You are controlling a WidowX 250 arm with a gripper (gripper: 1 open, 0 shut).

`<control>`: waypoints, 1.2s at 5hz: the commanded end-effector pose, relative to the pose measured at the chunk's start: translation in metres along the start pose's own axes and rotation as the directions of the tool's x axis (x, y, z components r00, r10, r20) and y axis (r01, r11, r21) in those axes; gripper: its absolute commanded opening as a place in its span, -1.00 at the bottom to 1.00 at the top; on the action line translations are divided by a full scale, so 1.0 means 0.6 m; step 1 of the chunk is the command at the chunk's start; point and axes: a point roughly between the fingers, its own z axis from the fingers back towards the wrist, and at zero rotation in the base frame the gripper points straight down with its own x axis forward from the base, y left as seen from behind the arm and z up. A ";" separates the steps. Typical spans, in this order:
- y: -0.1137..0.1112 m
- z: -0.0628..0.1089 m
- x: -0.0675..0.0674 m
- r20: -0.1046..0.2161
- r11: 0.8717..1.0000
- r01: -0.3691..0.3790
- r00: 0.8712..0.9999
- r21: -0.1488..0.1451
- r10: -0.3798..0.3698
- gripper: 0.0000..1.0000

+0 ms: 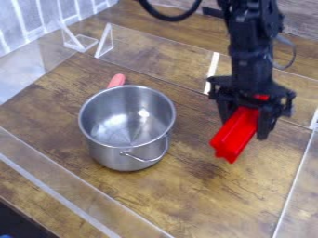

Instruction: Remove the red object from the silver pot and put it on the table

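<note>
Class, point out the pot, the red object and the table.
Pot (97,125): camera view, on its outer side wall.
Red object (231,139): camera view, on its broad face.
Table (187,200): camera view, on bare wood.

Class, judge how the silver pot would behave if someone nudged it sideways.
The silver pot would probably slide rather than roll, since it stands upright on its base. Its smooth, shiny wall suggests a slippery, stiff surface. With nothing visible inside, it may feel fairly light for its size.

Soft, fairly even light leaves pale glare on the pot's metal (126,116); fine detail looks slightly blurred.
</note>
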 end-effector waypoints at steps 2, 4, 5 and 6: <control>0.058 0.030 0.015 0.051 0.998 0.052 0.997 -0.028 -0.050 -1.00; 0.060 0.033 0.026 0.054 0.999 0.007 0.999 -0.034 -0.005 1.00; 0.052 0.041 0.033 0.064 0.998 -0.059 0.996 -0.022 0.060 1.00; 0.042 0.047 0.038 0.075 0.993 -0.120 0.990 -0.009 0.120 1.00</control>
